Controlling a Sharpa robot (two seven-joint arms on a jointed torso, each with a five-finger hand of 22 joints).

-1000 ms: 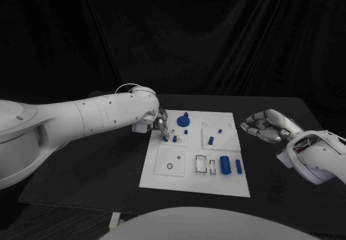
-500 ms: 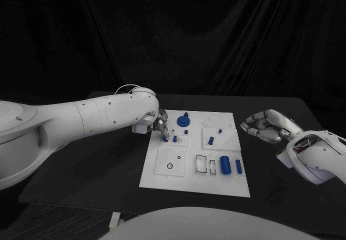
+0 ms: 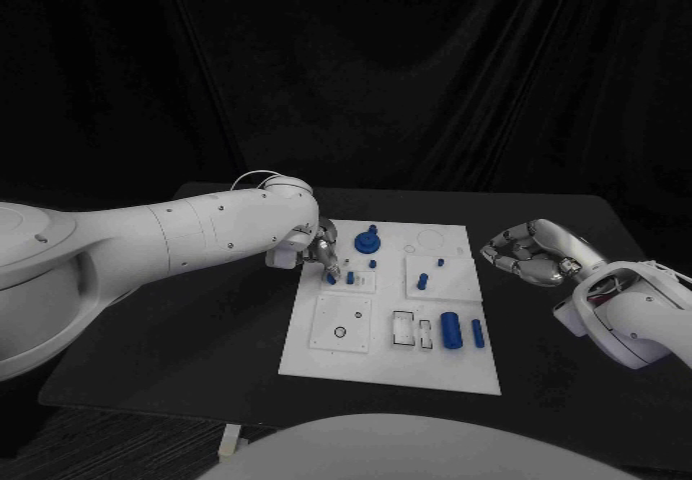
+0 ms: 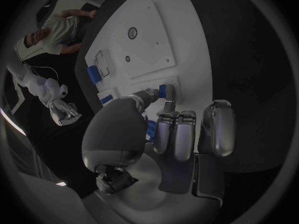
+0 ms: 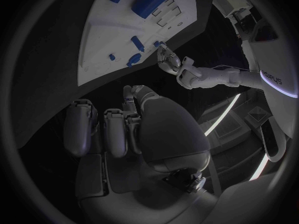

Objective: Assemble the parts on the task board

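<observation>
Nearby, other blue parts (image 3: pixel 450 328) dot the task board (image 3: pixel 389 355).

The left hand (image 3: pixel 323 247) reaches down at the task board's (image 3: pixel 378 361) far left corner, fingertips pinching a small blue part (image 4: pixel 162 90). The right hand (image 3: pixel 531 253) hovers curled beyond the board's right edge, holding nothing.

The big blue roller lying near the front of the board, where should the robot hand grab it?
Probably across the middle of the big blue roller, coming straight down from above. It lies flat on the task board, long sides bare, so fingers could close on both. A thinner blue stick lies close on one side, so that finger has little room.
</observation>
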